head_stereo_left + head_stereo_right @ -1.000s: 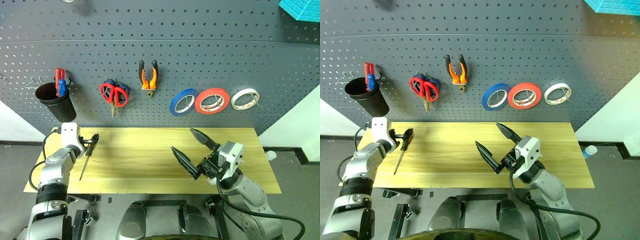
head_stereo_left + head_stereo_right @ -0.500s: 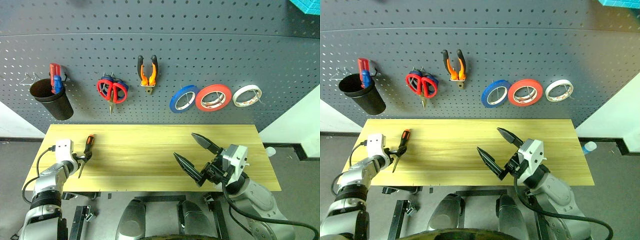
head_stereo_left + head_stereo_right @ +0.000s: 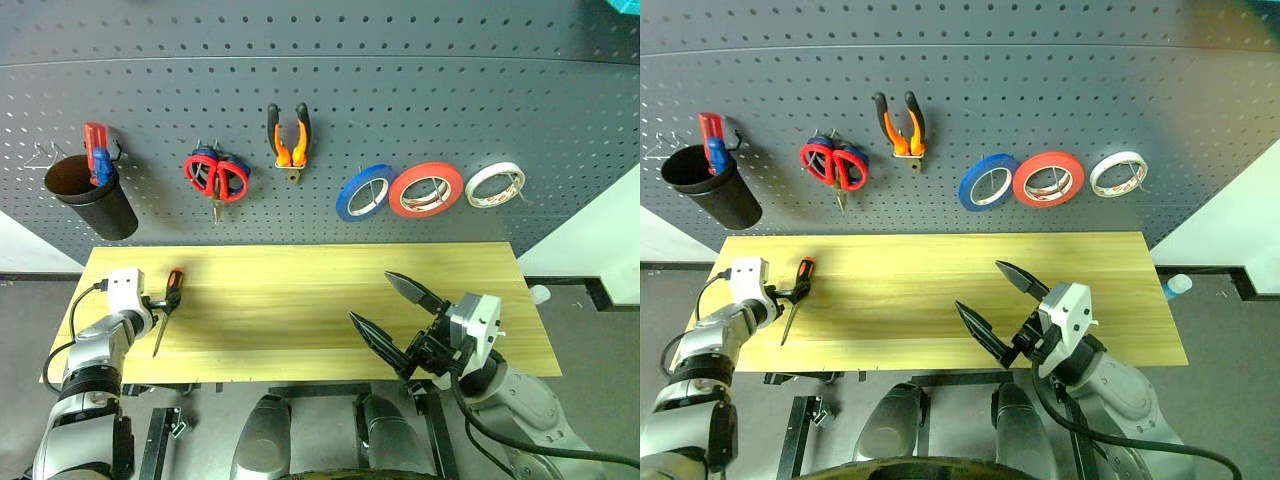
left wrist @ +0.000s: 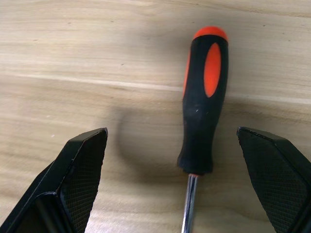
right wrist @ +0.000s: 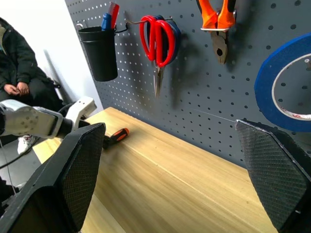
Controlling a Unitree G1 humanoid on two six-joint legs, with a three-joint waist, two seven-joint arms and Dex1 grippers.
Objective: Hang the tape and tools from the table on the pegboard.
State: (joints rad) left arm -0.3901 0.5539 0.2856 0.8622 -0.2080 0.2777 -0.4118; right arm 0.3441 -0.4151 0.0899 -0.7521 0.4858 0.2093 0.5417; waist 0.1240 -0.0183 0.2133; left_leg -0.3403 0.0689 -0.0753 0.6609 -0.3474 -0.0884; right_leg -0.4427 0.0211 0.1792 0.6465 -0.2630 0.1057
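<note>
My left gripper [image 4: 187, 170] has sunk over the screwdriver [image 3: 167, 302] on the table [image 3: 300, 300], jaws spread to straddle its handle. Red tape [image 3: 425, 189], pliers [image 3: 289, 135] and scissors [image 3: 218, 176] hang on the pegboard [image 3: 400, 100]. My right gripper [image 3: 385, 308] hovers spread, empty.

Item: the table [image 3: 300, 300], light yellowish wood planks, rectangular, which I am viewing standing below the pegboard [image 3: 400, 100]. Lying directly on it: one screwdriver [image 3: 167, 305] with a black-and-orange handle, resting flat near the left end, handle toward the pegboard, steel shaft pointing at the front edge.
</note>
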